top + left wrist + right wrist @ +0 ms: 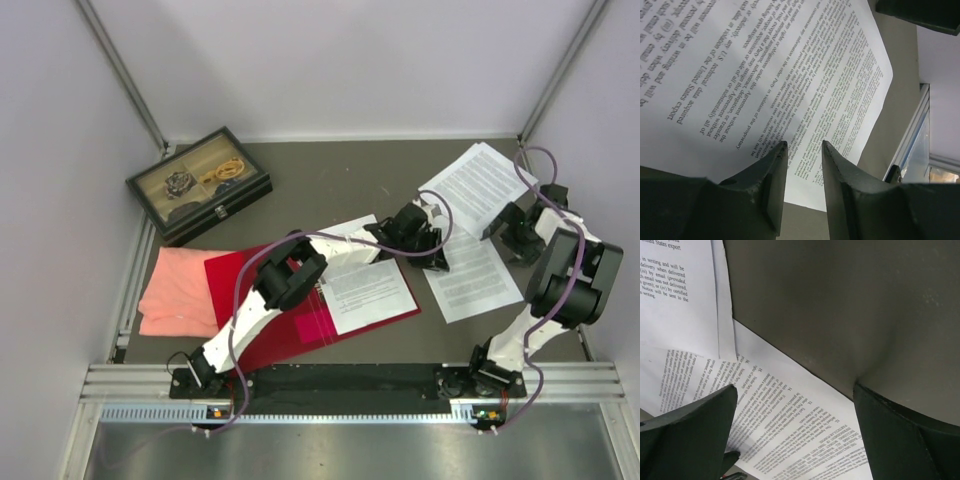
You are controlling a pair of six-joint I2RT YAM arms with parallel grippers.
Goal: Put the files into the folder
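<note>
Salmon cloth and box sit beside folder; left fingers slightly apart, right fingers wide.

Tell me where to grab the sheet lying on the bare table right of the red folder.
Probably its right long edge, approached from the right with the open right claw. The sheet lies flat, so only an edge gives purchase; that edge borders bare table, while its far end is crowded by the left claw and another sheet.
</note>
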